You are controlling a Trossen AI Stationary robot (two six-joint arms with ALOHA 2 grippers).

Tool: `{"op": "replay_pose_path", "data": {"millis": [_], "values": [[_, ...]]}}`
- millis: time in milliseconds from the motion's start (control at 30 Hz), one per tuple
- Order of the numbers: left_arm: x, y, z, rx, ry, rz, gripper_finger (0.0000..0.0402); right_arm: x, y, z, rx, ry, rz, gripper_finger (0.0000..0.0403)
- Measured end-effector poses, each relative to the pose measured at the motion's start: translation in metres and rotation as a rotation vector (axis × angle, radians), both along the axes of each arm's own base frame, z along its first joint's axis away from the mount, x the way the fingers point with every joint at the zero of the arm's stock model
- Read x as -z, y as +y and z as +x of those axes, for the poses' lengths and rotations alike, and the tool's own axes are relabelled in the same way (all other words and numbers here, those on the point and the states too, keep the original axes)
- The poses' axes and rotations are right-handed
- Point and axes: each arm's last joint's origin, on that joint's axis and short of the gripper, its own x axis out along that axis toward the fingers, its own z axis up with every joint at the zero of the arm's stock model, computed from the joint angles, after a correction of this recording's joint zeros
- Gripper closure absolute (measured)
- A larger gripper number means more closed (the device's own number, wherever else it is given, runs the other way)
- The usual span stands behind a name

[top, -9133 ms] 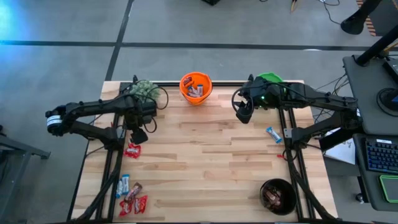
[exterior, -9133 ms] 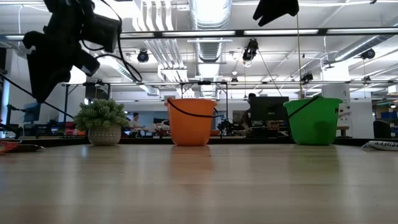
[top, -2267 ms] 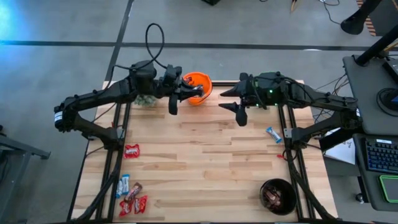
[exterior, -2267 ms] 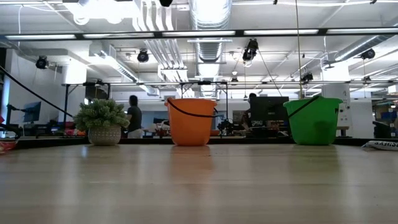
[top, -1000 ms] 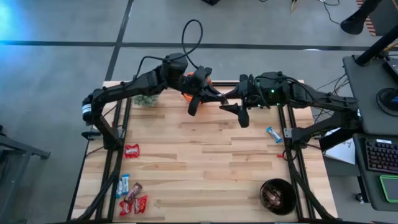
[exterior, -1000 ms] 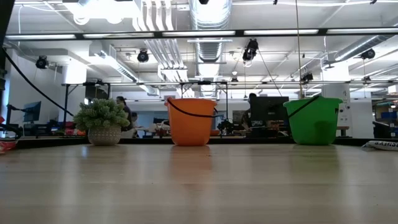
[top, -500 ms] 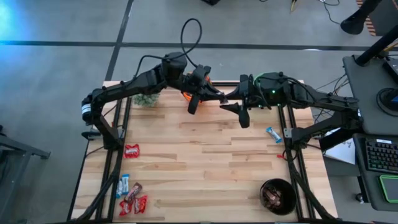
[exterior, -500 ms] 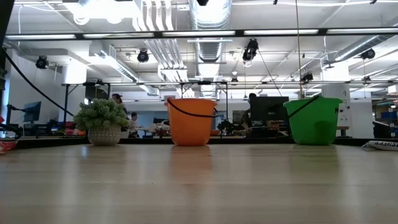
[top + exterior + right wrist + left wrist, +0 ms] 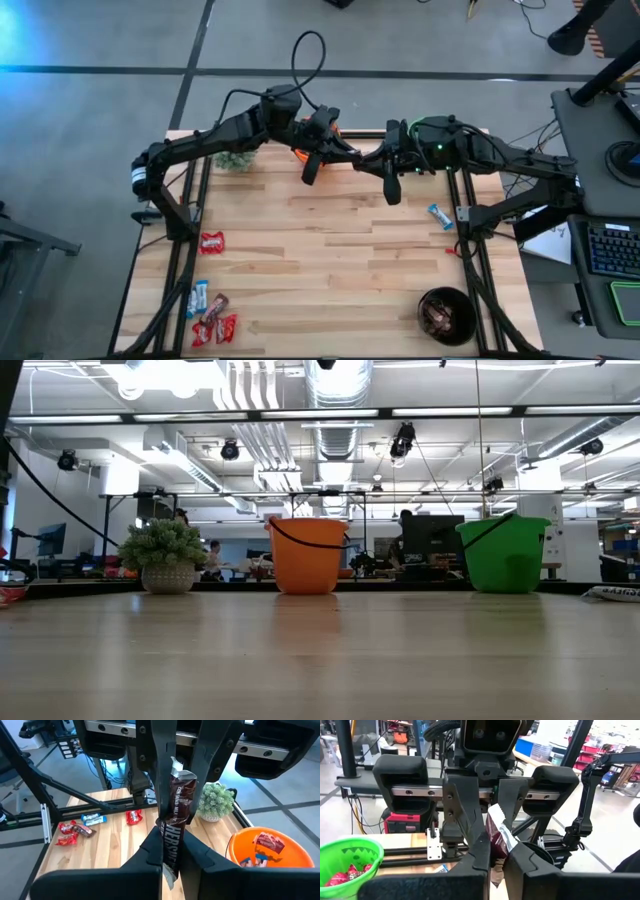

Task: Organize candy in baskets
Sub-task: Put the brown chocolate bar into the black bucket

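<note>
1. Both my arms are up over the far edge of the table (image 9: 330, 250), meeting nose to nose between the orange basket (image 9: 305, 555) and the green basket (image 9: 503, 555).

2. My left gripper (image 9: 350, 160) is clenched on one end of a dark brown candy bar (image 9: 176, 822); in the right wrist view its two fingers (image 9: 162, 780) pinch the wrapper's top.

3. My right gripper (image 9: 368, 163) is clamped on the other end of that same bar, fingertips (image 9: 155, 852) squeezed against the wrapper, so the bar is gripped by both of us at once, well above the wood.

4. From the left wrist view the bar (image 9: 496, 837) stands between my own dark fingers and the right arm's fingers facing me.

5. The orange basket holds a few wrapped candies (image 9: 264, 842), red and light blue among them.

6. The green basket (image 9: 347, 862) has red candies (image 9: 342, 876) in its bottom.

7. The black basket (image 9: 446, 315) sits at the near right corner, well apart from us, with dark pieces inside.

8. A cluster of loose candy (image 9: 211, 320) lies at the near left corner, one red piece (image 9: 212, 241) farther up that side, and a light blue bar (image 9: 439, 215) near the right edge.

9. The fuzzy potted plant (image 9: 165, 555) stands left of the orange basket.
</note>
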Motion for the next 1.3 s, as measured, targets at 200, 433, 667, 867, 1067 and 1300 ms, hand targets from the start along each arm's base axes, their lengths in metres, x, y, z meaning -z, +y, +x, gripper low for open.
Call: {"op": "replay_pose_path", "data": {"millis": [200, 433, 667, 867, 1067, 1300], "values": [[0.003, 0.000, 0.000, -0.008, 0.031, -0.012, 0.0382, 0.000, 0.001, -0.008, 0.007, 0.027, 0.027, 0.0388], [-0.012, -0.002, -0.008, 0.021, 0.035, -0.010, 0.0349, -0.011, 0.004, -0.029, 0.013, 0.091, 0.043, 0.0389], [-0.030, -0.006, -0.022, 0.033, 0.095, 0.036, 0.0304, -0.017, 0.006, -0.050, 0.075, 0.216, 0.158, 0.0389], [-0.044, -0.007, -0.040, -0.083, 0.207, 0.141, 0.0278, -0.007, 0.012, -0.064, 0.149, 0.393, 0.310, 0.0390], [-0.054, -0.009, -0.055, -0.139, 0.287, 0.212, 0.0274, 0.000, 0.026, -0.070, 0.157, 0.498, 0.402, 0.0390], [-0.054, -0.011, -0.063, -0.126, 0.354, 0.207, 0.0274, 0.001, 0.049, -0.073, 0.136, 0.542, 0.515, 0.0390]]}}
